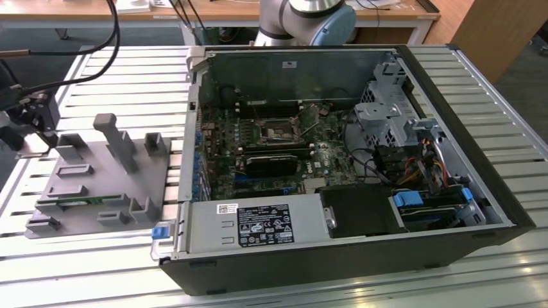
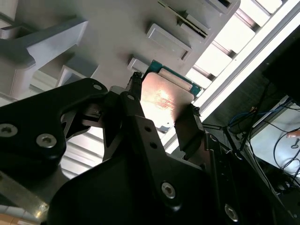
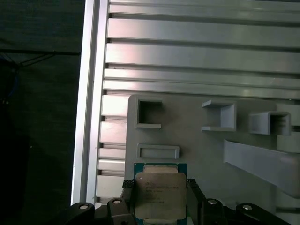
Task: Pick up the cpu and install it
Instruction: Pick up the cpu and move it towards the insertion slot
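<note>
In both wrist views the cpu [image 3: 160, 194] [image 2: 164, 101], a small square chip with a silver-grey top and a thin green rim, sits between my two black fingers. My gripper [image 3: 160, 196] [image 2: 161, 107] is shut on it, one finger on each opposite edge. It is over a corner of the grey tray [image 3: 197, 140] [image 2: 117, 28]; it hangs well above the tray. In the exterior view my gripper [image 1: 27, 125] is at the far-left corner of the tray [image 1: 94, 183]. The dark socket [image 1: 278, 133] lies on the motherboard in the open computer case [image 1: 342, 167].
The grey tray has raised posts [image 1: 115, 141] and small pockets [image 3: 219, 115], and a green memory stick [image 1: 81, 201] lies near its front. The slatted metal table [image 1: 128, 70] ends just to the exterior view's left of the tray. Black cables [image 1: 81, 48] hang above my gripper.
</note>
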`<state>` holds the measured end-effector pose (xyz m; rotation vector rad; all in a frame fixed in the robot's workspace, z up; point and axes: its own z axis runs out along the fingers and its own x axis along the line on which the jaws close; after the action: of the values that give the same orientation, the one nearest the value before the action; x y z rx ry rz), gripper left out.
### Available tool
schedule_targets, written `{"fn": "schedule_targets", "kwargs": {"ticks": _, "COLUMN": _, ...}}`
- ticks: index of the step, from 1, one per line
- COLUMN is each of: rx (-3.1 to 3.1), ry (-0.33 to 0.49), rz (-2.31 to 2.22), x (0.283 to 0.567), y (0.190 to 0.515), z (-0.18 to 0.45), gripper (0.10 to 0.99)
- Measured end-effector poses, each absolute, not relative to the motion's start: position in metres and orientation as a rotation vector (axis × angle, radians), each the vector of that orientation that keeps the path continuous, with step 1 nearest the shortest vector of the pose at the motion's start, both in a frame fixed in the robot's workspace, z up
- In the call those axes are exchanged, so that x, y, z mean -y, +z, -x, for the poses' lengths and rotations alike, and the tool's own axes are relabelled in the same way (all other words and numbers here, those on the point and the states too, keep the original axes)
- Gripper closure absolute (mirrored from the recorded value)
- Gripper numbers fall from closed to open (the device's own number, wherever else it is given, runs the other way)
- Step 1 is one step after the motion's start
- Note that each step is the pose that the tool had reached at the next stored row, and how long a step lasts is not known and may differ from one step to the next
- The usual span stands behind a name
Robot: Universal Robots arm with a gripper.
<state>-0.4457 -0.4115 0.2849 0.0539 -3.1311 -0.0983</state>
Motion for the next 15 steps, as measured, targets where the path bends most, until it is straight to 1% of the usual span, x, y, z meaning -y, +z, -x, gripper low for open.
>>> {"fn": "schedule_targets", "kwargs": {"ticks": 15, "rx": 3.131, "ry": -0.098, "rz": -0.054, "x": 0.4111, "y": 0.2951, "z": 0.4457, "gripper": 0.553}}
